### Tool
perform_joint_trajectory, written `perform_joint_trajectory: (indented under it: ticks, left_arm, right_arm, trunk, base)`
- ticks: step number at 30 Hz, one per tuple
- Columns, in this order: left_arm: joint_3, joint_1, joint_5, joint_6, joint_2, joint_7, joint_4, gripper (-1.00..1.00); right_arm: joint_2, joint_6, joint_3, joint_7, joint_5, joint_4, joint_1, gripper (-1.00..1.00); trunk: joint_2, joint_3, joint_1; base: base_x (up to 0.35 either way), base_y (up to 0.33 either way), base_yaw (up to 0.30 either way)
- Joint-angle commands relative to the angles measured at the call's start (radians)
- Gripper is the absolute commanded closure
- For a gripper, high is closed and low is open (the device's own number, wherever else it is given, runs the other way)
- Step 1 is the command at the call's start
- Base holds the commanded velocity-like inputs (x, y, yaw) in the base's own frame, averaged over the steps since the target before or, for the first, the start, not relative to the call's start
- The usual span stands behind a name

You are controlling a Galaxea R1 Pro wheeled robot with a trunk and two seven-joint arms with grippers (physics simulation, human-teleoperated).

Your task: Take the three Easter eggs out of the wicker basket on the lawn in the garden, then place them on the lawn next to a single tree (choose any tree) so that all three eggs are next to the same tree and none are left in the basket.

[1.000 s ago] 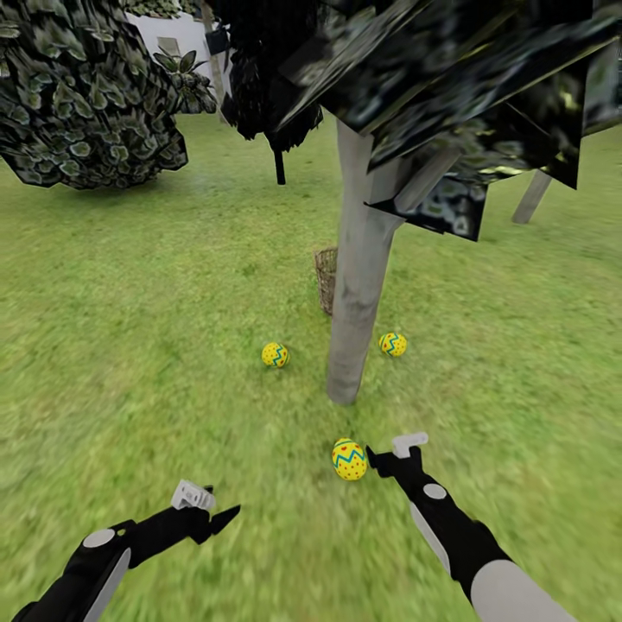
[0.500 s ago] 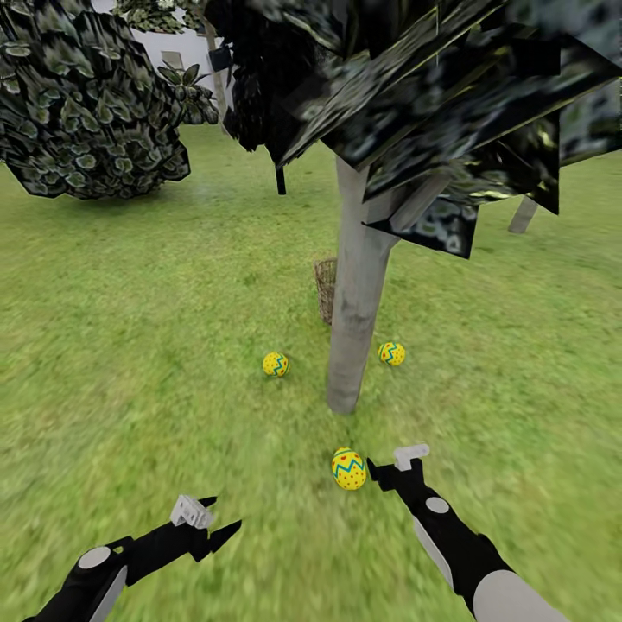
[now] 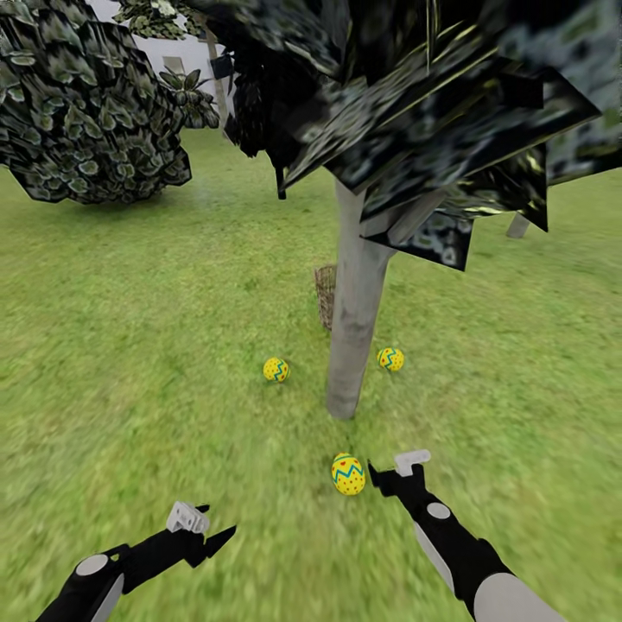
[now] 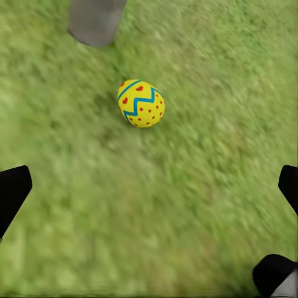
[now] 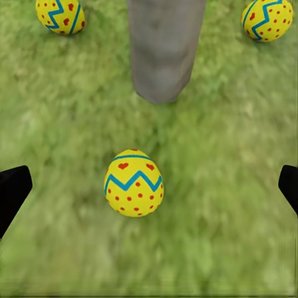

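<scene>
wicker basket (image 3: 325, 296) half hidden behind tree trunk (image 3: 353, 320)

Even, bright daylight covers the lawn (image 3: 130, 345) with hardly any shadow, while its grass smears into soft blur towards every edge.

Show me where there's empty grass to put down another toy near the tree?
Bare lawn stretches wide on the bush side of the left egg, and also beyond the right egg. It is crowded at the tree trunk: the nearest egg lies in front, the wicker basket behind.
</scene>
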Motion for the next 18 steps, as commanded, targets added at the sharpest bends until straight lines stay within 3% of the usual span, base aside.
perform_joint_trajectory:
  ticks: [1, 7, 13, 18]
  left_arm:
    - [-0.002, 0.000, 0.010, 0.009, 0.001, -0.001, 0.007, -1.00]
    - [-0.002, 0.000, 0.010, -0.041, 0.013, 0.029, 0.068, -1.00]
    - [-0.007, 0.000, 0.010, -0.081, 0.012, 0.052, 0.162, -1.00]
    - [-0.011, 0.000, 0.010, -0.112, 0.013, 0.051, 0.190, -1.00]
  right_arm:
    - [-0.001, -0.012, 0.006, 0.000, -0.009, 0.009, -0.001, -1.00]
    - [-0.002, -0.036, 0.004, 0.000, -0.007, 0.085, -0.001, -1.00]
    - [-0.048, -0.110, 0.004, -0.001, -0.008, 0.242, -0.001, -1.00]
    - [-0.061, -0.180, 0.004, -0.001, -0.008, 0.349, -0.001, -1.00]
  trunk:
    - [0.007, 0.004, -0.004]
    - [0.049, 0.032, -0.027]
    - [0.091, 0.059, -0.050]
    - [0.126, 0.076, -0.069]
  base:
    - [0.000, 0.000, 0.000]
    - [0.000, 0.000, 0.000]
    - [0.000, 0.000, 0.000]
    - [0.000, 0.000, 0.000]
